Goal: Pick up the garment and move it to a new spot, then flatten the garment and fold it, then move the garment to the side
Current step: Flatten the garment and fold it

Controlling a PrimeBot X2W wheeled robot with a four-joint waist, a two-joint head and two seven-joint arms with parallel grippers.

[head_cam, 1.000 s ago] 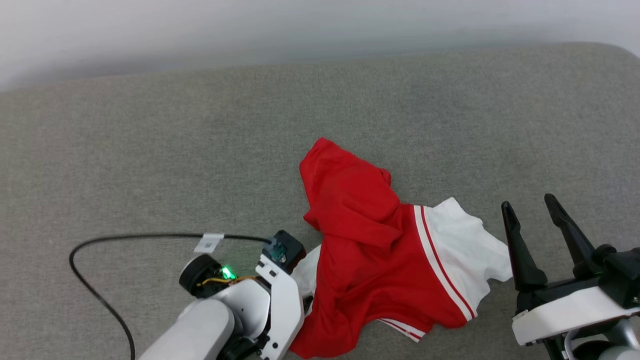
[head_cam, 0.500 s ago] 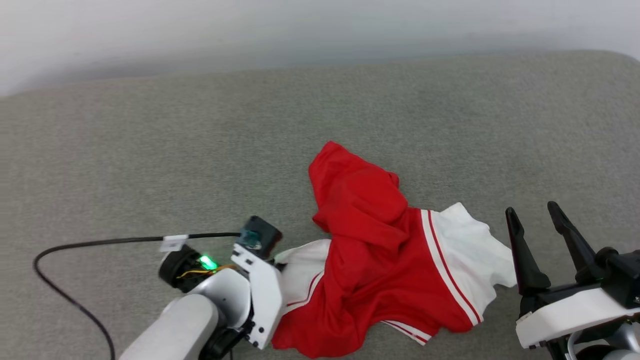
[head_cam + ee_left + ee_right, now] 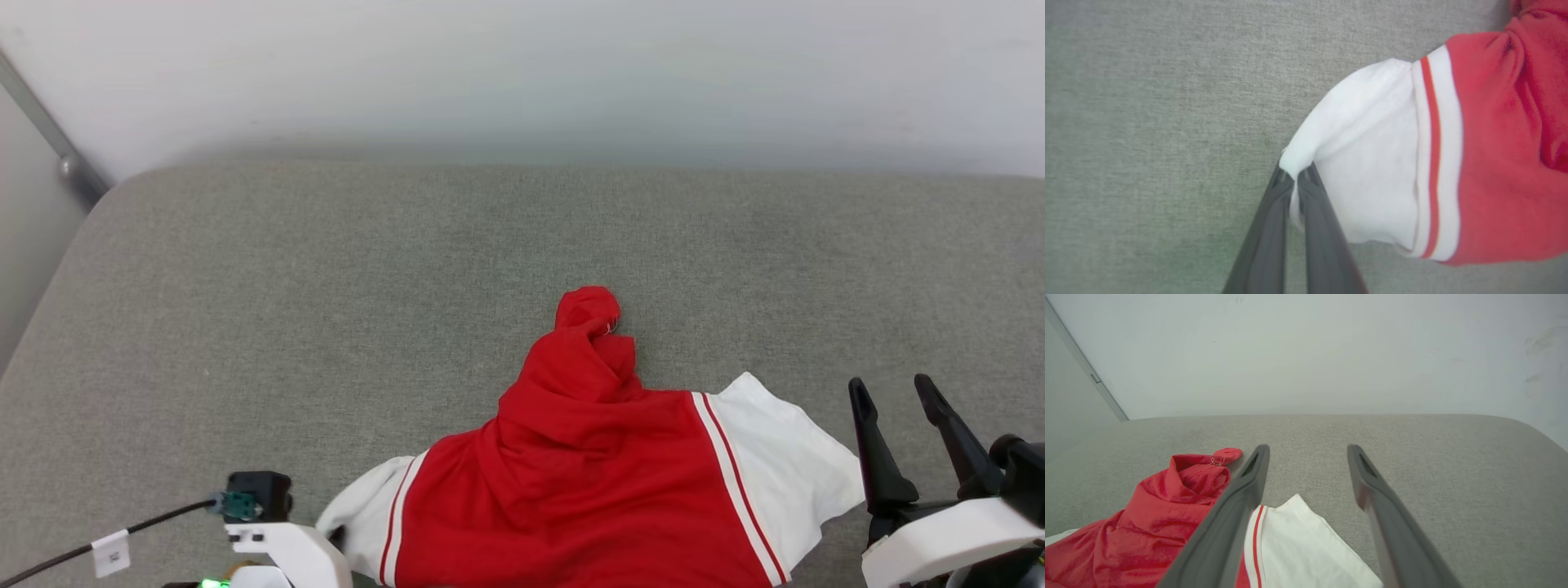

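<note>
- Plain white wall [image 3: 522, 73] behind; table [image 3: 326, 286] covered in grey woven fabric, rounded corners.
- Garment [image 3: 588, 482]: soft red jersey, crumpled, lying at the near middle of the table, with a twisted red peak pointing toward the wall.
- White short sleeves, red-and-white stripe trim at the shoulder seams.
- Left gripper [image 3: 1294, 176]: dark tapered fingers together, clamped on the edge of the left-side sleeve [image 3: 1367, 163].
- Right gripper [image 3: 890, 384]: fingers apart, holding nothing, just beside the right-side sleeve [image 3: 784, 457].
- Black cable [image 3: 49, 559] with a white tag, near left.
</note>
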